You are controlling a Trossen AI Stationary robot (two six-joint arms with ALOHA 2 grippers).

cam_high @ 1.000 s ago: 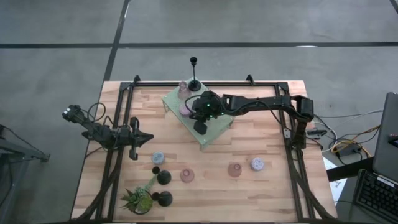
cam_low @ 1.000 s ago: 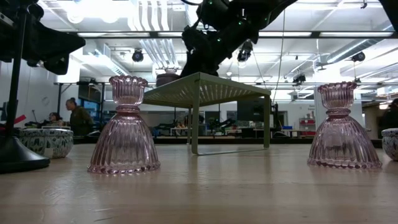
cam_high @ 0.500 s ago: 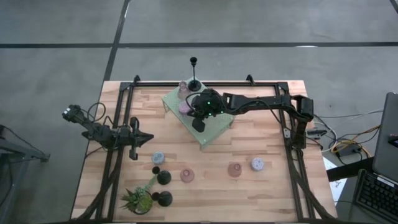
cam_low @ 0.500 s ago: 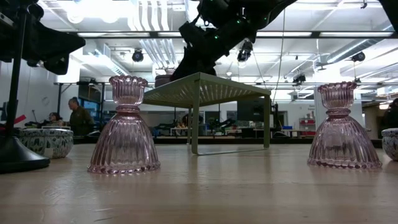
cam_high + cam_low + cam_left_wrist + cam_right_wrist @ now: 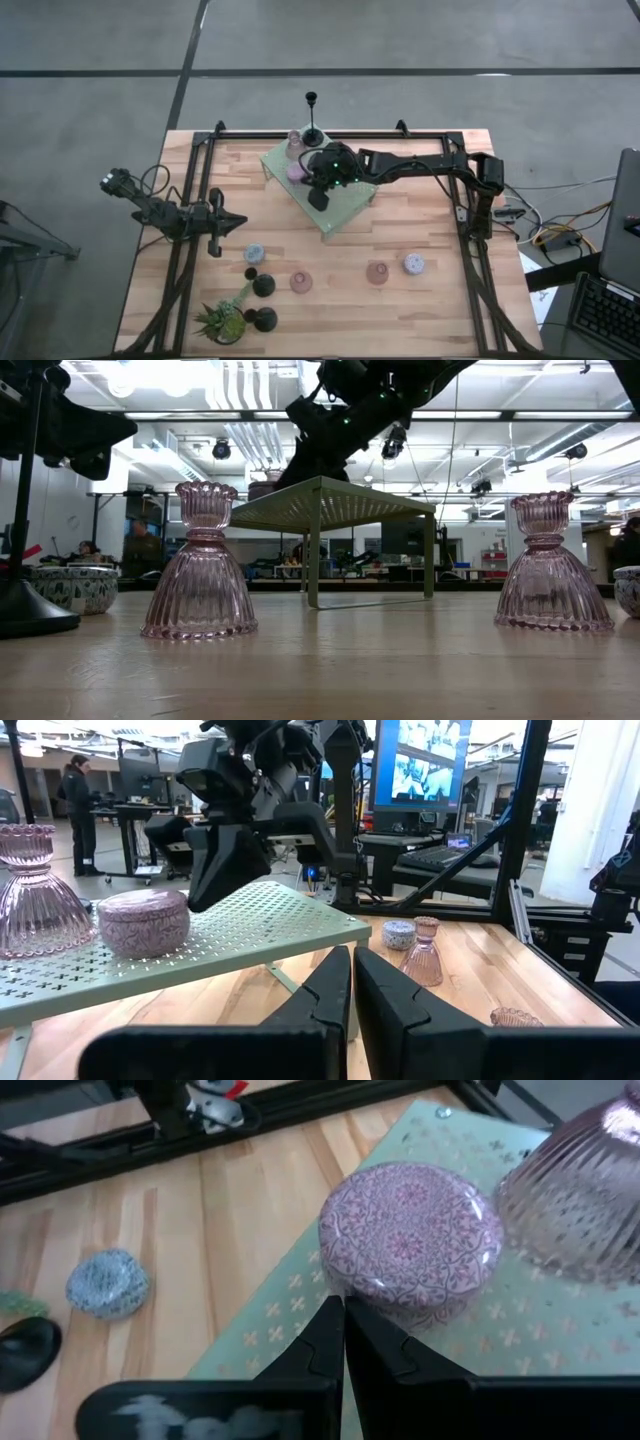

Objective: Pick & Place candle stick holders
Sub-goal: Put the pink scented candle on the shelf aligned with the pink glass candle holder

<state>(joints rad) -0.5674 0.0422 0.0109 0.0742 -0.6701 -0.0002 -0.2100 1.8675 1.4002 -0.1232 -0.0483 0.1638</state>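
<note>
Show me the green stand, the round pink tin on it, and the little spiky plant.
green stand (image 5: 345, 208): high view, bare part of its top.
pink tin (image 5: 411, 1240): right wrist view, middle of its lid.
plant (image 5: 220, 321): high view, its leaves.

No readable text anywhere on the table or the holders, no labels or brand marks on show. The monitor (image 5: 418, 768) in the room behind is lit, but whatever is on its screen is too small to make out
</note>
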